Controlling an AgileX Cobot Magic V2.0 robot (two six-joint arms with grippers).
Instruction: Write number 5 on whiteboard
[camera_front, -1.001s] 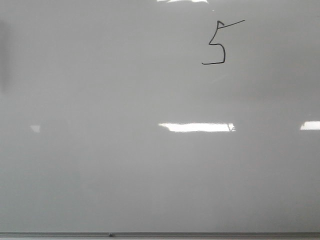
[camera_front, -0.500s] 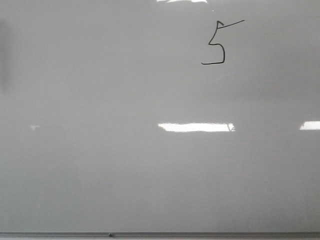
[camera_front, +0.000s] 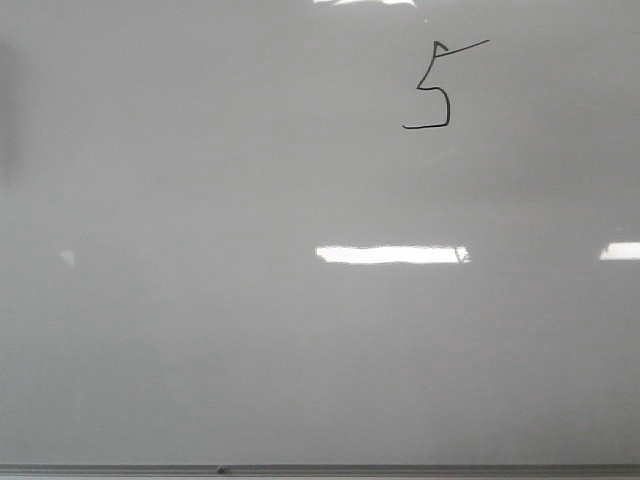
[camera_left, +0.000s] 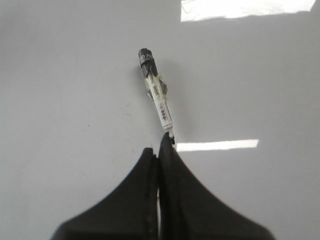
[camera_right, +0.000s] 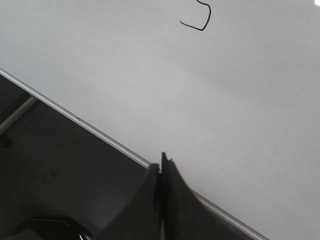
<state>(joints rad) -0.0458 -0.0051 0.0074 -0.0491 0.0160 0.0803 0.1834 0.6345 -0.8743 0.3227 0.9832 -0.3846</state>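
Observation:
The number 5 is a small black angular figure at the upper right of the whiteboard, which fills the front view. No gripper shows in that view. In the left wrist view my left gripper is shut and empty near a marker, whose black back end points away over the whiteboard. In the right wrist view my right gripper is shut and empty over the board's lower edge. The lower hook of the 5 shows far beyond it on the whiteboard.
A thin grey frame edge runs along the board's bottom and also shows in the right wrist view. Below it lies a dark surface. Bright glare bars sit on the board.
The 5 and the board stay the same. Only a faint reflection at the board's left shifts slightly.

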